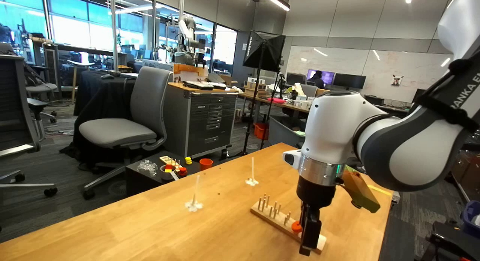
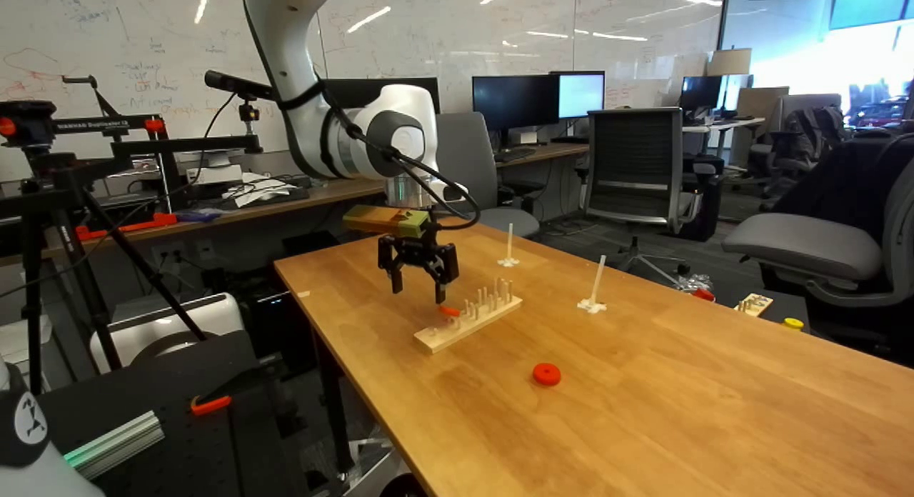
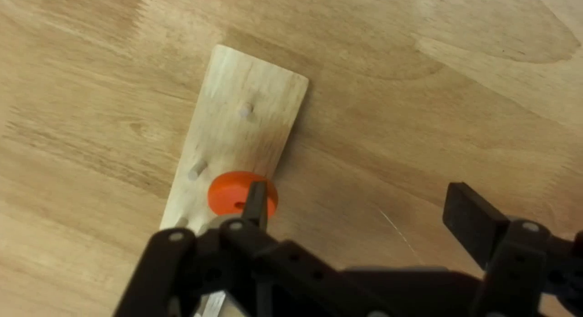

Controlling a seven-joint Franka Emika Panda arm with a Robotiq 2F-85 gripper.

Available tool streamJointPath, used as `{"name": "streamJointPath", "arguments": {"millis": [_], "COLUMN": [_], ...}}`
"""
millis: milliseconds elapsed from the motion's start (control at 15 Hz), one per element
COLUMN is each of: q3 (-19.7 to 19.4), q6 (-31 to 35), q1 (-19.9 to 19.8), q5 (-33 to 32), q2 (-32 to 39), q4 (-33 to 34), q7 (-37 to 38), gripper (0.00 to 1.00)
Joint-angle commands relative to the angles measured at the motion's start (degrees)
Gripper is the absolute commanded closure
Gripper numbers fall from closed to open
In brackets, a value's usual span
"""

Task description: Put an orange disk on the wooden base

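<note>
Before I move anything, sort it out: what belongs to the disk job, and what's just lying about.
Job:
wooden base
orange disk at the base
gripper, open
perhaps the orange-red disk on the table

Lying about:
two whitish posts
yellow disks
orange cup
gray chair

The smooth, curved white-and-grey robot arm [image 1: 407, 148] bends downward to its wrist [image 1: 320, 171], banded in shiny silver metal; below it the black, angular two-fingered gripper [image 2: 419, 291] points down in both exterior views, its blunt dark fingers [image 3: 473, 221] standing wide apart.
</note>
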Motion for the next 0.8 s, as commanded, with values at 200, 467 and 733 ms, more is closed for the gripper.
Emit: {"name": "streamJointPath", "arguments": {"millis": [200,467,733], "q3": [0.0,-0.1,-0.3], "q6": [-1.0,-1.6,-2.8], "q1": [0.8,0.8,0.6], "q5": [-0.7,-0.6,-0.5], "q2": [-1.6,-1.1,-0.3], "q4": [0.6,1.8,3.1], "q7": [1.9,2.1,2.4], "gripper": [0.0,0.0,0.0]}}
